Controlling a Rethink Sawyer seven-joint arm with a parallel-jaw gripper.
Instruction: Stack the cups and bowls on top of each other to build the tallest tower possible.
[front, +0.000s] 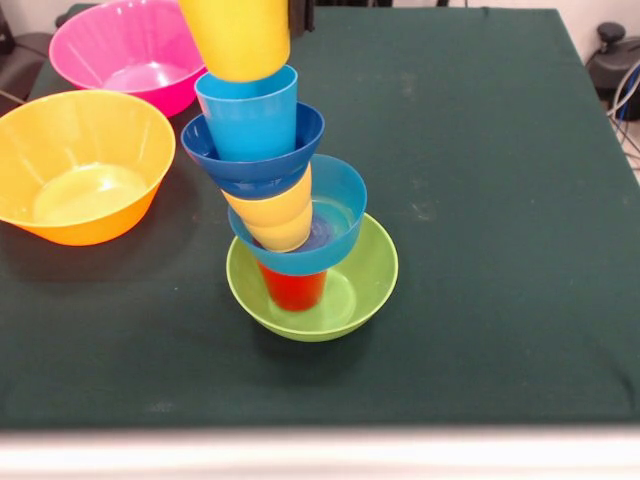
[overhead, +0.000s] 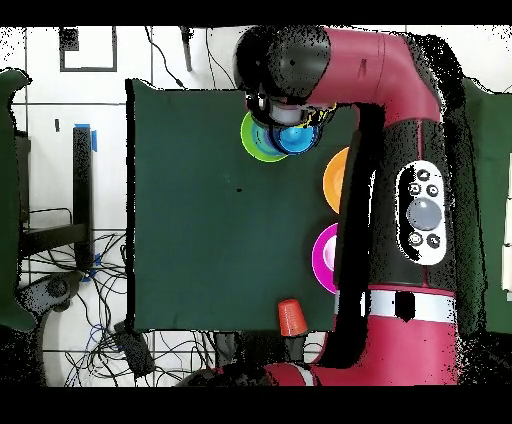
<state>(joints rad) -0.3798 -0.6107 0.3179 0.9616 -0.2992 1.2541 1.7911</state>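
The tower leans left in the front view. From the base up it is a green bowl (front: 345, 300), a red cup (front: 293, 288), a light blue bowl (front: 340, 215), a yellow cup (front: 275, 215), a dark blue bowl (front: 255, 160) and a light blue cup (front: 247, 112); held above it is a second yellow cup (front: 235, 35), which is cut off by the top edge. A dark part of my gripper (front: 301, 14) shows just right of that top cup. How it holds the cup is hidden. From overhead the arm's head (overhead: 285, 70) covers part of the tower (overhead: 252, 140).
A pink bowl (front: 130, 50) and a yellow-orange bowl (front: 80, 165) stand empty left of the tower. From overhead, an orange-red cup (overhead: 290, 318) stands alone at the table's edge near the robot's base. The arm's long link (overhead: 400, 180) overhangs both bowls.
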